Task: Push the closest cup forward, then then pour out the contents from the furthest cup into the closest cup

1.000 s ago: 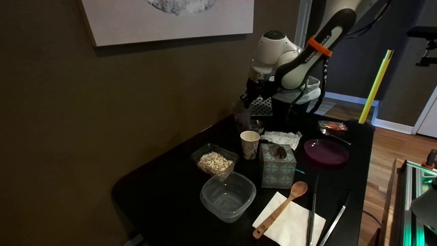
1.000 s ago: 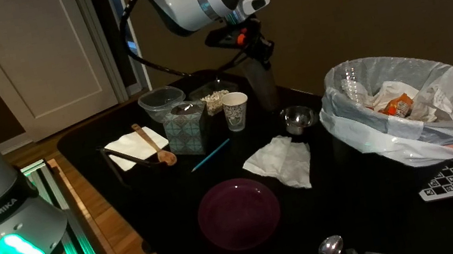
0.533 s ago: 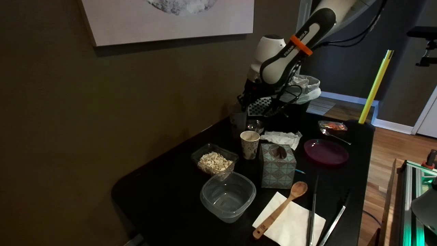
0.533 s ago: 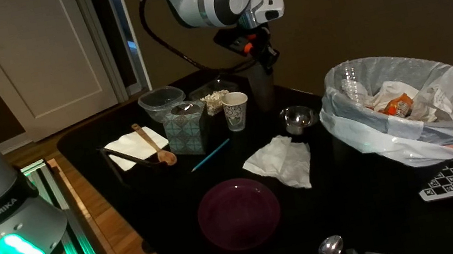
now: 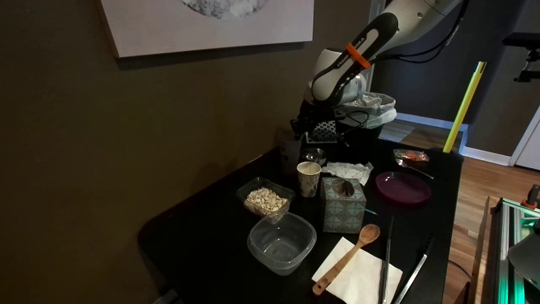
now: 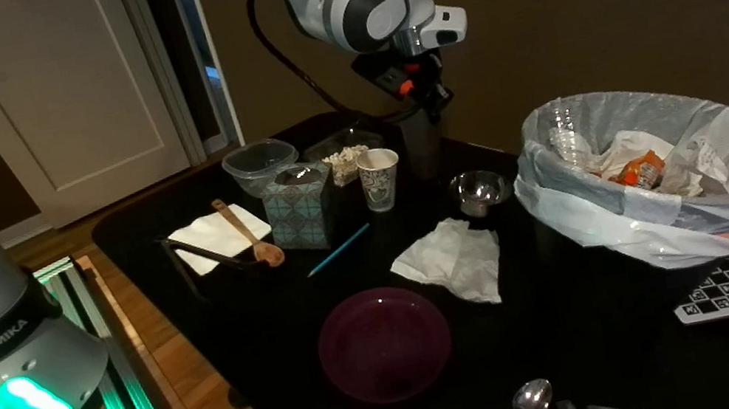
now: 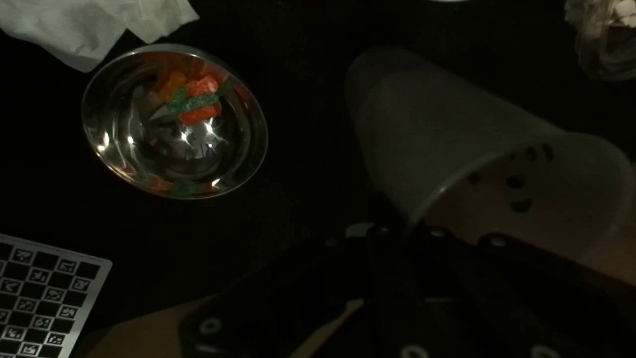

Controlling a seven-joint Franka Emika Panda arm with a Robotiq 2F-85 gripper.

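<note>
A white Franka arm [image 6: 385, 2] leans over the black desk [image 6: 631, 352], its end effector [image 7: 408, 231] clenched on the rim of a tall translucent cup [image 7: 447, 129]. The cup is roughly upright; whether its base touches the desk cannot be told. Dark spots [image 7: 516, 181] show inside it (marks or contents, hard to say).

In an exterior view, a patterned paper cup [image 6: 379, 183] stands at eight o'clock from the gripped one, near but apart. A tissue box [image 6: 298, 212] sits at nine o'clock from the paper cup, a purple plate [image 6: 385, 345] at six and a lined bin [image 6: 623, 226] at three.

In the wrist view, a shiny metal bowl [image 7: 166, 141] holding red, orange and green pieces [image 7: 196, 102] lies at nine o'clock from the translucent cup, with a checkered board [image 7: 42, 298] at seven from the bowl.

In an exterior view, a clear tray [image 5: 283, 192] of pale flakes [image 5: 265, 199] lies at eight o'clock from the paper cup, a clear tub [image 5: 282, 247] at seven. A wooden spoon [image 5: 342, 263] rests on a white napkin [image 5: 363, 276], just past three o'clock from the tub.
</note>
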